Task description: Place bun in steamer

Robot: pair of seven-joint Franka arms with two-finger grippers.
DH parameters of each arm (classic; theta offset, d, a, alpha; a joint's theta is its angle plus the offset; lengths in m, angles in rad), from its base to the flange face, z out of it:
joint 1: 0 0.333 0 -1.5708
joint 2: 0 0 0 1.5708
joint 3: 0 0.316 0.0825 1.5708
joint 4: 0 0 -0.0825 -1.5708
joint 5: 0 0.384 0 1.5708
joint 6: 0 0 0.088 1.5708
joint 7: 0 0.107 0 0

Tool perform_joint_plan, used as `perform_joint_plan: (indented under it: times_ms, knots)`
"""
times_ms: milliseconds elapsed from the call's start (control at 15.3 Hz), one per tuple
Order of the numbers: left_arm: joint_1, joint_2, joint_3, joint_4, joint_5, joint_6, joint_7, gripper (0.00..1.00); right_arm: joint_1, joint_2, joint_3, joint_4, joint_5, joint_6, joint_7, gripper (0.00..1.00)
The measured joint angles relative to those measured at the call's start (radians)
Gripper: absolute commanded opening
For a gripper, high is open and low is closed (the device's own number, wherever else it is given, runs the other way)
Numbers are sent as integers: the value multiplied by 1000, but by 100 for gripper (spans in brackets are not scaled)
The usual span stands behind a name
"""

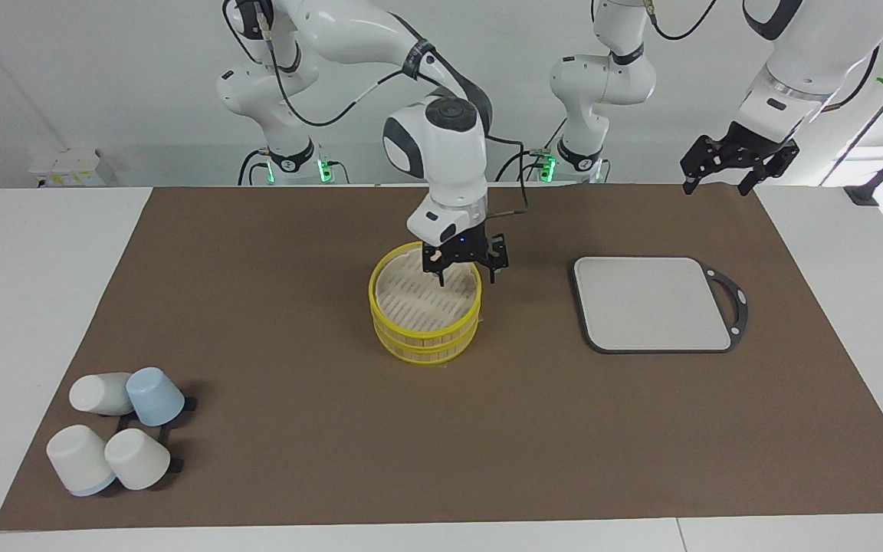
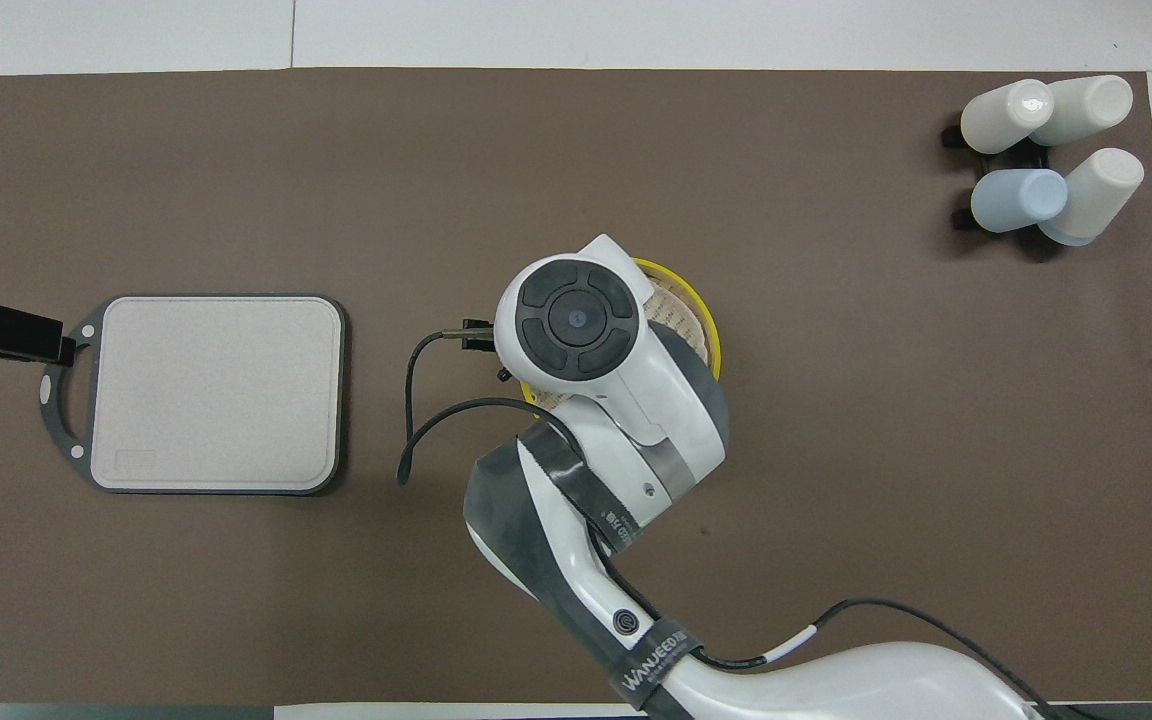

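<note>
The steamer (image 1: 425,322) is a round yellow-rimmed two-tier basket at the middle of the brown mat, without a lid, its pale slatted base showing. My right gripper (image 1: 463,270) hangs low over the part of the steamer nearest the left arm, just above the rim. In the overhead view the right arm's wrist covers most of the steamer (image 2: 701,325). The bun does not show plainly in either view. A small pale bit sits by the right gripper, and I cannot tell whether it is the bun. My left gripper (image 1: 717,182) is open and empty, raised above the mat's edge at the left arm's end, where it waits.
A grey rectangular board (image 1: 652,303) with a black rim and handle lies beside the steamer toward the left arm's end. Several white and blue cups (image 1: 116,437) lie tipped together, farther from the robots, at the right arm's end. A black cable hangs from the right wrist.
</note>
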Motion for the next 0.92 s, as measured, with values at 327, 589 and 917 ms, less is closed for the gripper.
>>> perform_joint_plan:
  times_ms: [327,589,917]
  knots:
    - [0,0,0,0,1,0,0,100,-231,-203,-14,13,-4,-350,-269,100]
    - [0,0,2,0,2,0,0,100,-375,-289,-16,7,-4,-540,-488,100]
    - [0,0,3,0,2,0,0,100,-470,-321,-16,1,-7,-591,-541,100]
